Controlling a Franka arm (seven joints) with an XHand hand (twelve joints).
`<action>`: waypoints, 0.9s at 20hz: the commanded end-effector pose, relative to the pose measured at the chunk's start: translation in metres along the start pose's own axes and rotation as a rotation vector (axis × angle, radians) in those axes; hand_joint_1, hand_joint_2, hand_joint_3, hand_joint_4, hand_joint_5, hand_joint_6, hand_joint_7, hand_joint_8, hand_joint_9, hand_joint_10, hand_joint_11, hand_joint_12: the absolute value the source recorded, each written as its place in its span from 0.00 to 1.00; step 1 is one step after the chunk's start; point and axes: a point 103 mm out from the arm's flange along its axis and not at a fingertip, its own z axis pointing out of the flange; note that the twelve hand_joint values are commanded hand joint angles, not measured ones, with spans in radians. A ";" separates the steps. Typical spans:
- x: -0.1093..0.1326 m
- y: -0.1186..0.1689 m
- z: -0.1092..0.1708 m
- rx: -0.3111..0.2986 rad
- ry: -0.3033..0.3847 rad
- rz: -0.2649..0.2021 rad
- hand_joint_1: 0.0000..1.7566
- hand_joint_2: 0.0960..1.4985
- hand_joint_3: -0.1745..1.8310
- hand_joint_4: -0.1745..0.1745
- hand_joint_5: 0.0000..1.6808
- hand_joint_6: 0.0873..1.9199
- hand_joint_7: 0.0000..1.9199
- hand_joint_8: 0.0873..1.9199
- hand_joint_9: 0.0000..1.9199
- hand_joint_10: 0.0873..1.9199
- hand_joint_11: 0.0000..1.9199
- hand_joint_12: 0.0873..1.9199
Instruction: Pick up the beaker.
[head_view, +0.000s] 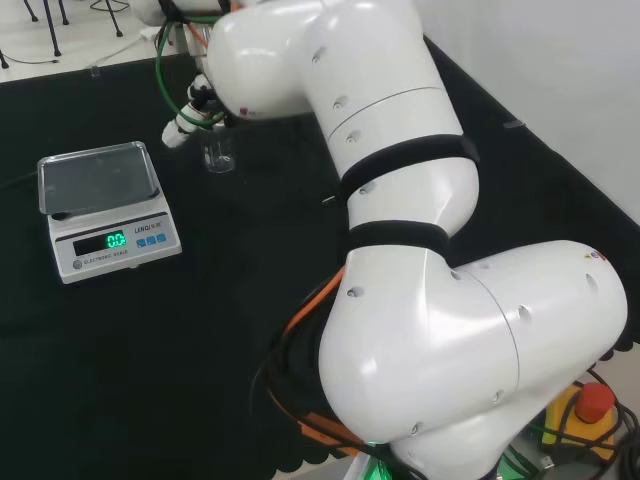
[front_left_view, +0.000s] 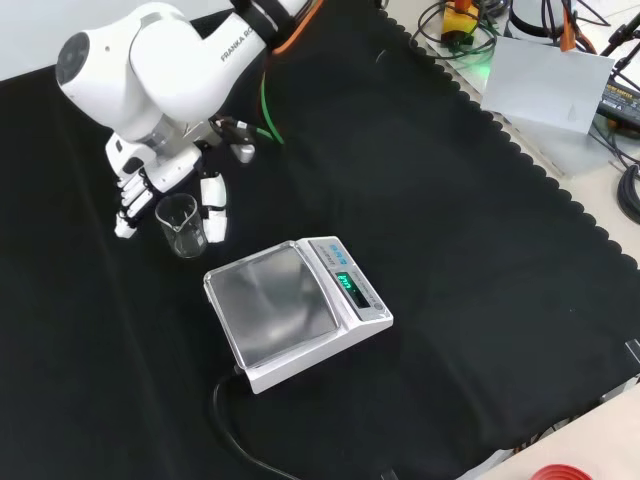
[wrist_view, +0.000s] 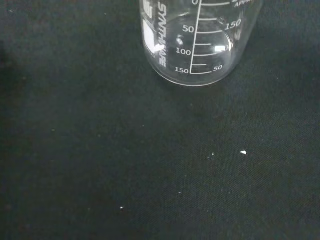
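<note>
The clear beaker (front_left_view: 181, 225) is seen upright on the table (front_left_view: 420, 200), flanked by the spread, straight fingers of the hand (front_left_view: 150, 175), ungrasped.

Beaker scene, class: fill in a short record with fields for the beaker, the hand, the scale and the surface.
beaker: clear glass beaker, upright on the cloth, looks empty
hand: hand at the beaker, fingers straight, one side each, not closed round it
scale: scale right of the beaker in the front view, pan bare, display lit
surface: black cloth
task state: beaker not yet lifted
</note>
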 end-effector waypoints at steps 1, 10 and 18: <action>-0.014 0.006 0.036 0.076 -0.007 0.047 0.27 0.39 0.11 0.71 0.00 0.00 0.00 0.24 0.05 0.43 0.00 0.69; -0.020 -0.006 0.039 -0.041 0.019 0.090 0.44 0.43 0.12 0.73 0.12 0.00 0.07 0.30 0.16 0.42 0.05 0.79; -0.016 -0.011 0.044 -0.230 0.084 0.122 0.62 0.34 0.31 0.85 0.43 0.41 0.40 0.36 0.53 0.26 0.45 0.61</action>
